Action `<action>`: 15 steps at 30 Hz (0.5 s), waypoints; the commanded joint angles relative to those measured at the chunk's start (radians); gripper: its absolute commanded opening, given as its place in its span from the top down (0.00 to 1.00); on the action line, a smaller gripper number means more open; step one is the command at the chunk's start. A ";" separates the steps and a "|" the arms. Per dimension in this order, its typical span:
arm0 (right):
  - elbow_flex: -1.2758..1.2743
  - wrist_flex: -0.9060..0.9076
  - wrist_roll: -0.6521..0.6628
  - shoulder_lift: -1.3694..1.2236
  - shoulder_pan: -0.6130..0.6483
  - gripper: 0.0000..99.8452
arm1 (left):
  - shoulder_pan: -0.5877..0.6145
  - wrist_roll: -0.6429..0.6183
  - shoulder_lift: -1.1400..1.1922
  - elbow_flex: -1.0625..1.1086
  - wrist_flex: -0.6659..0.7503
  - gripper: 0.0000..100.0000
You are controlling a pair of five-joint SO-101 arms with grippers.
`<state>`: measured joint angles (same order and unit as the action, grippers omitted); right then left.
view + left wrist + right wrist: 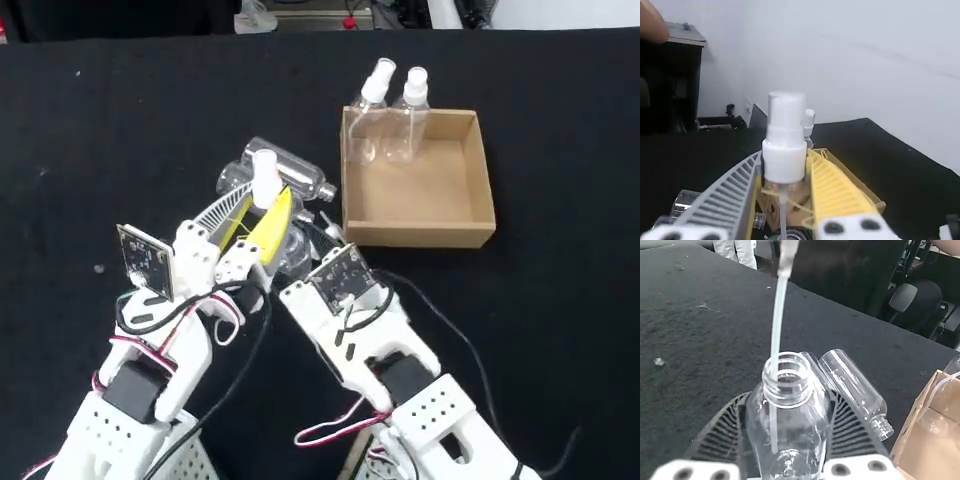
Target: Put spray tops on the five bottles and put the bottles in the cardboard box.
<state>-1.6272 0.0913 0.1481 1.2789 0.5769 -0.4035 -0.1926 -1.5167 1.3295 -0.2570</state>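
Now, work over the tabletop (100,120) on the side away from the cardboard box (480,215), whose near wall stands close by. Your right tool (787,400) grips the upright bottle (790,425); a loose bottle (855,385) lies just beside it. Your left tool (785,157) clamps the spray top (785,140) above. Keep the tube (776,315), inside the neck, centred; lower straight, then twist.

The high view looks steeply down on the black desk (560,330), with both arms entering at the lower edge and the cardboard box (415,233) at upper right. The left wrist view sits close behind the left pincer (785,162), facing level across the desk toward a white wall (865,60). The right wrist view peers down, very near, over the right pincer (788,410) and its bottle (787,390). All three seem to share the box, and both wrist views show the spray top (785,130).
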 commanded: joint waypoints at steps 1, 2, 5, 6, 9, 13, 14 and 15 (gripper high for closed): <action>0.004 -0.032 0.002 0.021 0.011 0.97 | -0.016 0.005 -0.003 -0.018 -0.029 0.93; 0.004 -0.032 0.002 0.021 0.011 0.97 | -0.031 0.005 -0.003 -0.018 -0.048 0.89; 0.002 -0.032 0.003 0.021 0.011 0.97 | -0.047 0.002 -0.005 -0.036 -0.129 0.79; 0.002 -0.032 0.003 0.019 0.011 0.97 | -0.045 0.002 -0.005 -0.056 -0.155 0.78; 0.002 -0.032 0.003 0.021 0.011 0.97 | -0.045 0.002 -0.005 -0.116 -0.216 0.78; 0.002 -0.032 0.003 0.021 0.011 0.97 | -0.044 0.009 -0.005 -0.171 -0.242 0.78; 0.002 -0.032 0.003 0.021 0.011 0.97 | -0.035 0.009 -0.005 -0.177 -0.242 0.78; 0.002 -0.032 0.003 0.021 0.011 0.97 | -0.019 0.009 -0.005 -0.180 -0.242 0.78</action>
<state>-1.6303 0.0913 0.1465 1.2789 0.5769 -0.4342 -0.1895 -1.5167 1.2252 -0.4948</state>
